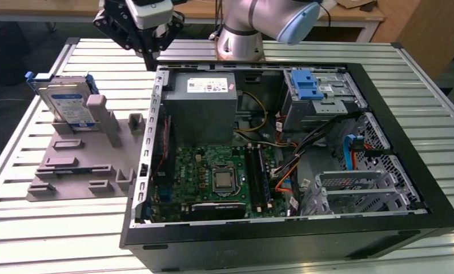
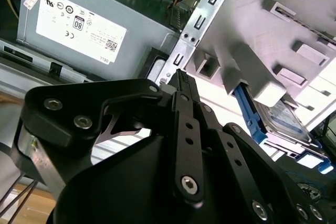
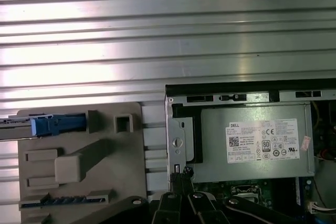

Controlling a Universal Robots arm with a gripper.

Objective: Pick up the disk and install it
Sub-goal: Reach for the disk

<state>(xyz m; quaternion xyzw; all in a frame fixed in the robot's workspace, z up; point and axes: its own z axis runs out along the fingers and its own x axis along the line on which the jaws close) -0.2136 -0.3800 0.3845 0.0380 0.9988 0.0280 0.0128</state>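
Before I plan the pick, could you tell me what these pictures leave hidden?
- The disk: in the exterior view, its lower end sits behind a post of the grey holder.
- The disk, second wrist view: partly covered by the holder's post.
- The drive cage, exterior view: not hidden; it stands open and looks empty.

Silver arm (image 1: 239, 35), black gripper (image 1: 149, 58)

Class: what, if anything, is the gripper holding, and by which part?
Nothing is held. The black gripper, jaws together and empty, hangs beside the black computer case; the silver disk in its blue caddy stands apart in the grey holder.
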